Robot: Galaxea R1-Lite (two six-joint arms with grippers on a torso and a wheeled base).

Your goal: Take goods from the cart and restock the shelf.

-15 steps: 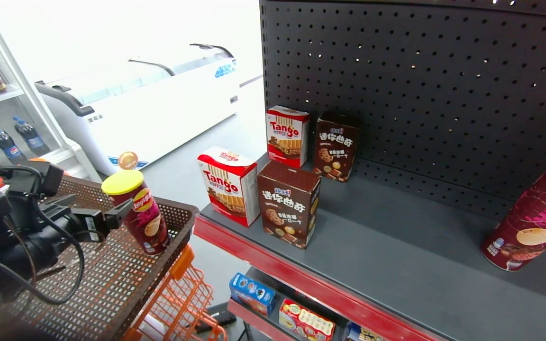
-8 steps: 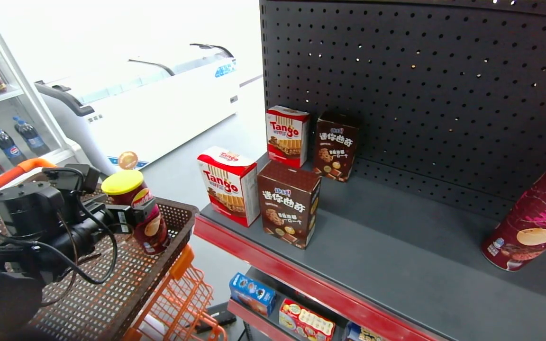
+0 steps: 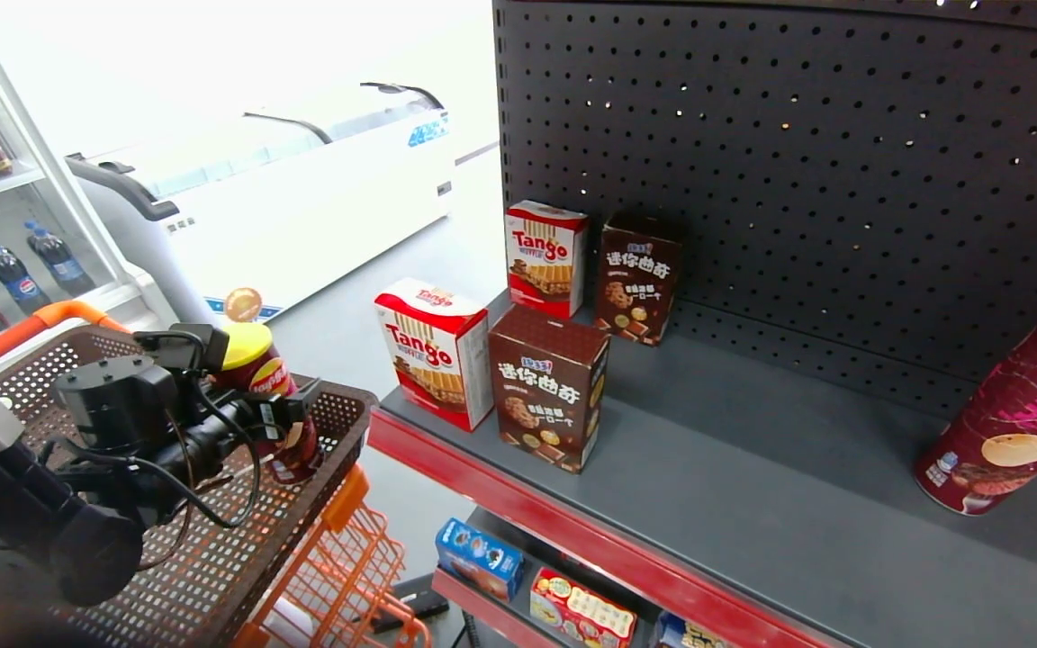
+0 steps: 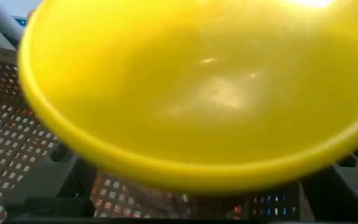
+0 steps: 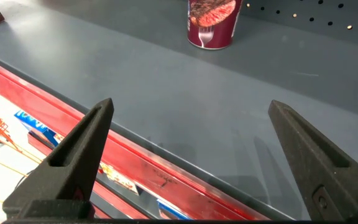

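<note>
A dark red chips can with a yellow lid (image 3: 248,342) stands upright in the brown mesh cart basket (image 3: 343,423). My left gripper (image 3: 289,418) is open, with its fingers on either side of the can's body, below the lid. In the left wrist view the yellow lid (image 4: 197,87) looms close, with the dark fingers (image 4: 48,186) showing beneath it at both sides. My right gripper (image 5: 191,155) hangs open over the grey shelf board (image 5: 241,93) with nothing between its fingers.
Two wafer boxes (image 3: 433,351) and two brown cookie boxes (image 3: 547,387) stand at the shelf's left end. A second chips can (image 3: 1014,414) stands at the far right. The shelf (image 3: 752,468) between is bare.
My left arm has moved forward to the right across the basket, bringing its open fingers around the chips can. The can has stayed in place.
</note>
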